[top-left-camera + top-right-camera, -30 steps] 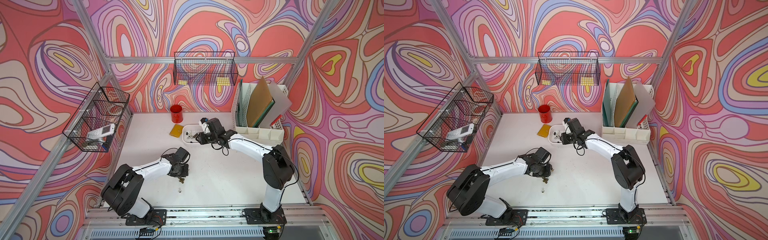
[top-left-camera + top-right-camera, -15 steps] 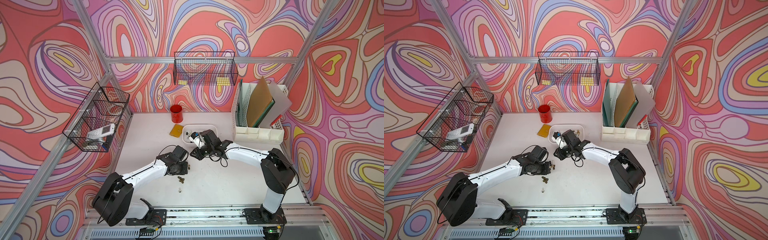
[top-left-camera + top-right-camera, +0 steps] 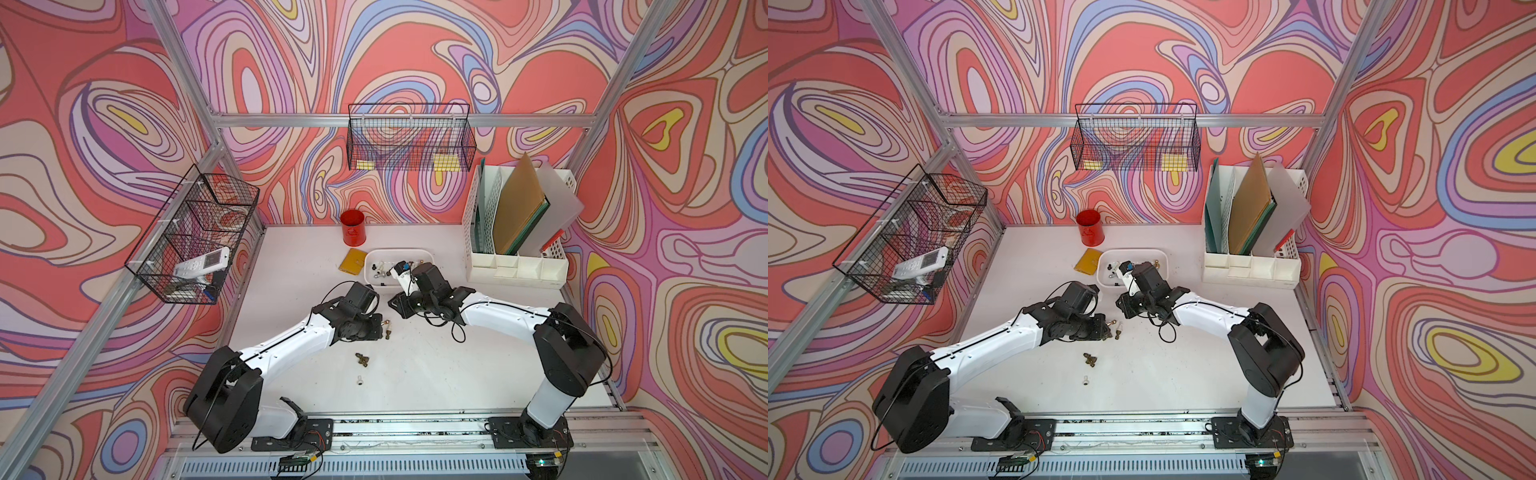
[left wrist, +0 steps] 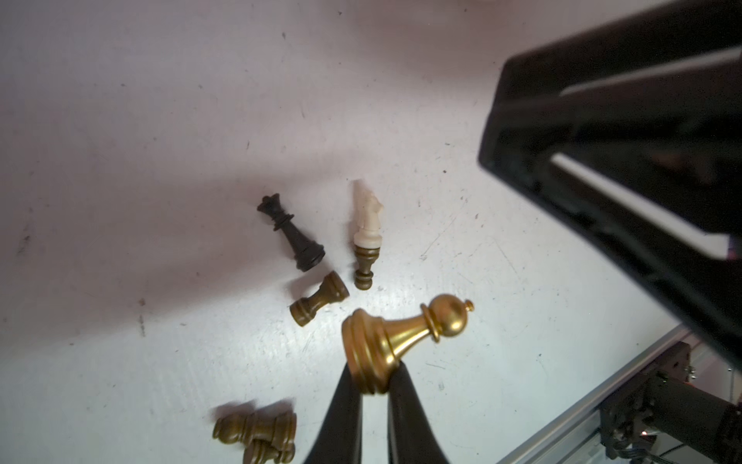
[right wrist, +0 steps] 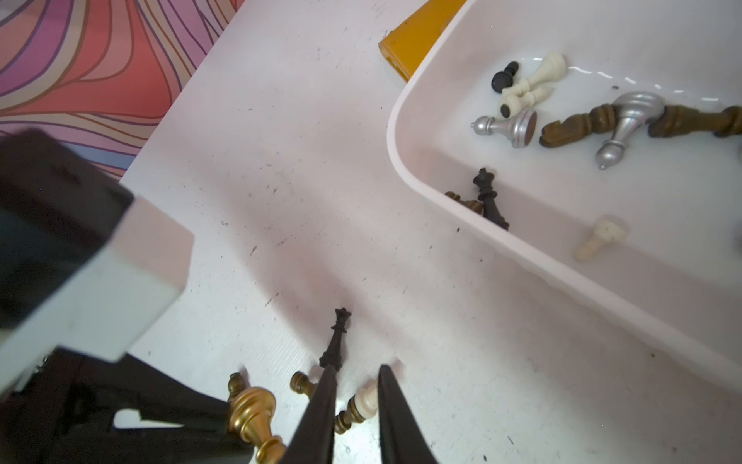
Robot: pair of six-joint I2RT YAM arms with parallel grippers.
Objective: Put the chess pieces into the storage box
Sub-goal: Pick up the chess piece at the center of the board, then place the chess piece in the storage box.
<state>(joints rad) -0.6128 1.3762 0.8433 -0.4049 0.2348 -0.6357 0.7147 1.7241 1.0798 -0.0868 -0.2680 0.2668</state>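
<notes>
Right gripper [image 5: 357, 369] swung back from the storage box [image 5: 395, 132], jaws spread over the white knight [image 5: 366, 399], black queen [image 5: 336, 341] just ahead; left gripper [image 4: 375, 385] now pinches the gold pawn [image 4: 401, 341] by its base.

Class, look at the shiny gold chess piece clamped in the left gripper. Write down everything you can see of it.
The gold piece is shiny and looks like brass-coloured metal. It has a round ringed base, a tapering stem, a collar and a ball head with a tiny knob. It is tilted on its side, its base pinched between the black fingers of the left gripper. It does not touch the white table.
</notes>
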